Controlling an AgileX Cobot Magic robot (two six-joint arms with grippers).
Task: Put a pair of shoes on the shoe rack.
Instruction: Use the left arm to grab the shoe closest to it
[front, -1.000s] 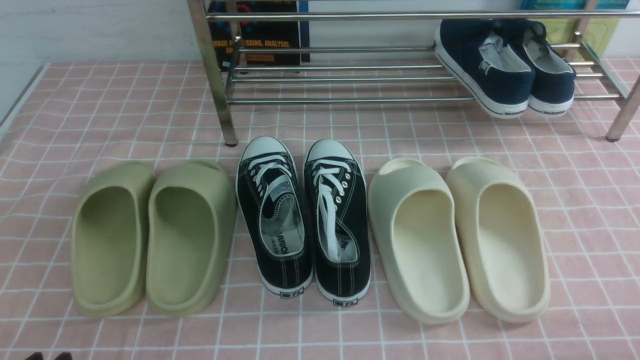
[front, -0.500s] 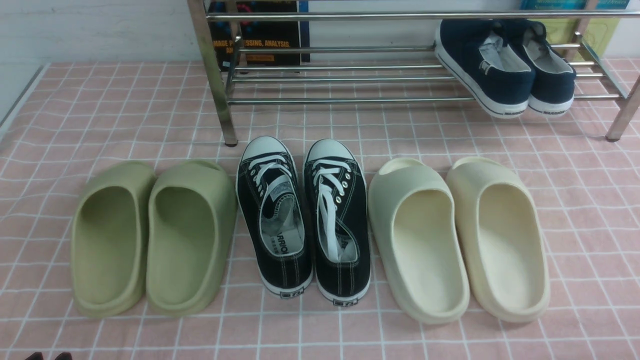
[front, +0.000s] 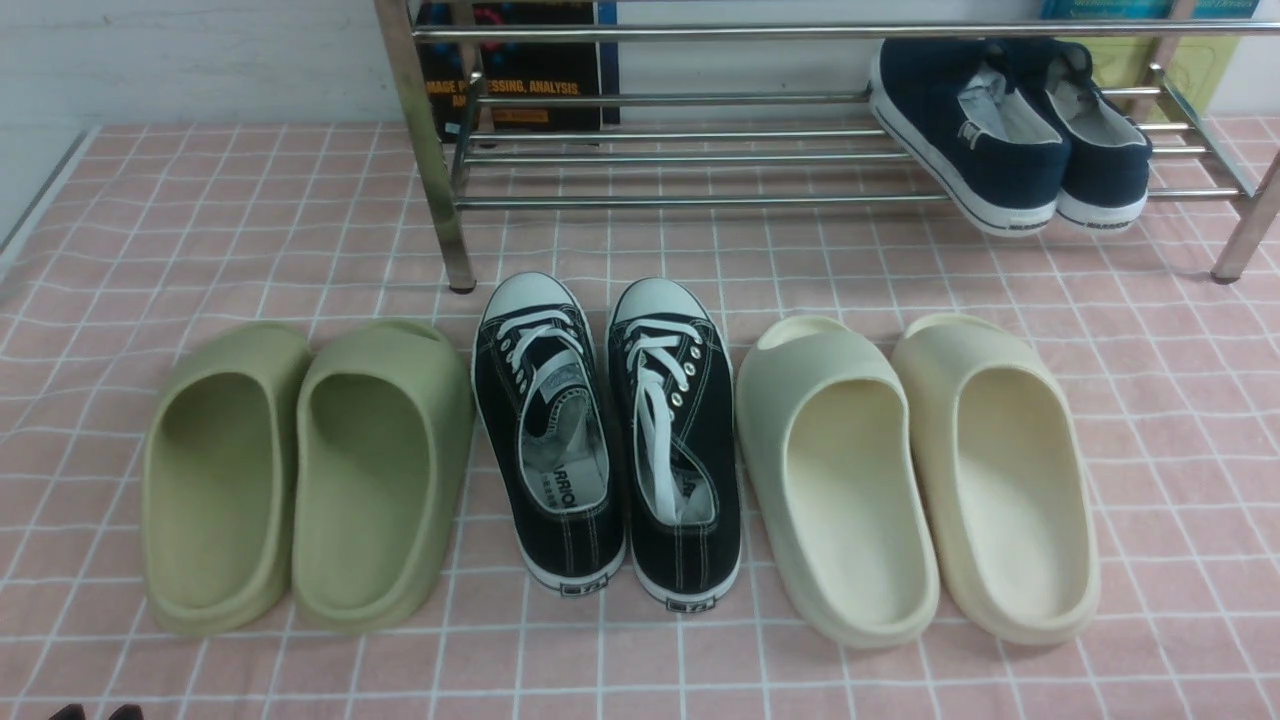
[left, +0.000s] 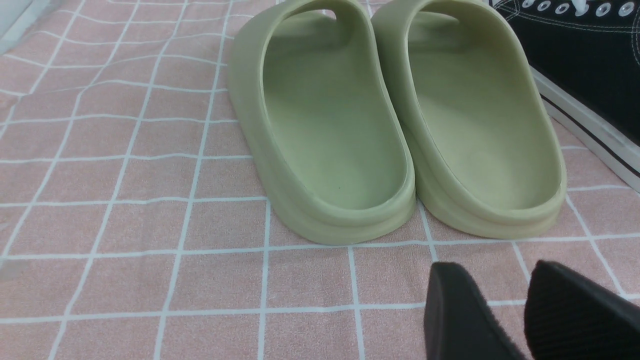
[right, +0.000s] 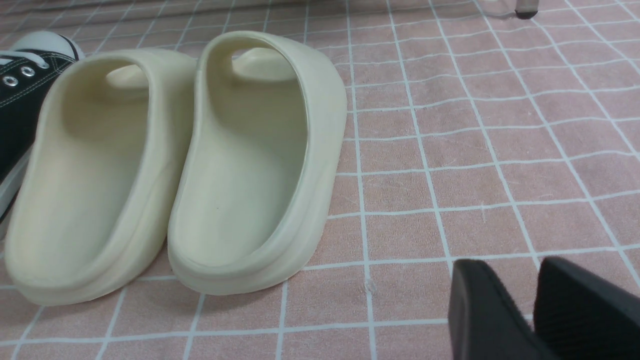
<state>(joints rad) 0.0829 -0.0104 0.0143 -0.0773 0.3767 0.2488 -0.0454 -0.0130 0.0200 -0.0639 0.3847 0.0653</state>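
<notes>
The two black canvas sneakers (front: 545, 430) (front: 675, 440), with white laces and toe caps, stand side by side on the pink checked cloth just in front of the chrome shoe rack (front: 700, 200), toes toward it. One sneaker's side shows in the left wrist view (left: 590, 65) and a toe in the right wrist view (right: 20, 95). My left gripper (left: 492, 272) hovers low over the cloth in front of the green slides, jaws slightly apart and empty; its tips show at the front view's bottom left (front: 97, 712). My right gripper (right: 510, 267) is slightly open and empty in front of the cream slides, to their right.
Green foam slides (front: 300, 470) stand left of the sneakers, cream foam slides (front: 920, 470) right of them. Navy slip-on shoes (front: 1010, 130) sit on the rack's right end. A dark book (front: 515, 70) leans behind the rack's left part.
</notes>
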